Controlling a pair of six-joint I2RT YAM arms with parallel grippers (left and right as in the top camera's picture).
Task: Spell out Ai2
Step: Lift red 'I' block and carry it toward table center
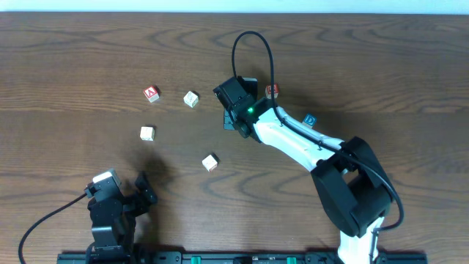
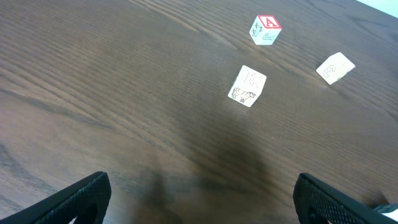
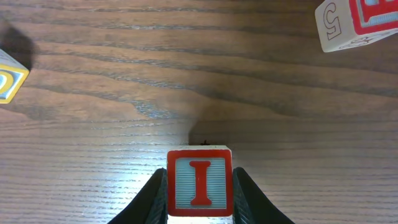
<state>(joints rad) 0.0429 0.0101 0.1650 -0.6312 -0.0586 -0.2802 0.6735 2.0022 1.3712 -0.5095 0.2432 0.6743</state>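
Your right tool (image 3: 200, 199) is closed part-way, its two fingers pinching the I cube (image 3: 199, 182) by opposite sides, with the red letter upright toward the wrist camera. You cannot tell from these views whether the cube's underside is clear of the counter (image 3: 124, 93).

To do this placing well, hold the cube square, so it does not drag or twist. Then set it down about where it is now, well apart from the A, letter up and in line, leaving room on its far side for the 2.

Near the tool sits a red-faced cube (image 3: 354, 22) with a 5 on its side. Beside the arm lies a blue D cube (image 1: 310, 119). Neither belongs in the word, so steer clear of both.

The A cube (image 1: 151, 93) is well apart from the tool, toward the left of the counter. A pale cube (image 1: 191, 99) lies near it. A second pale cube (image 1: 147, 133) and a third pale cube (image 1: 210, 162) lie closer to the front. None of the three shows a 2 from here, so you cannot say which is yours.

Your left tool (image 1: 143, 192) is spread wide and empty, well apart from every cube.
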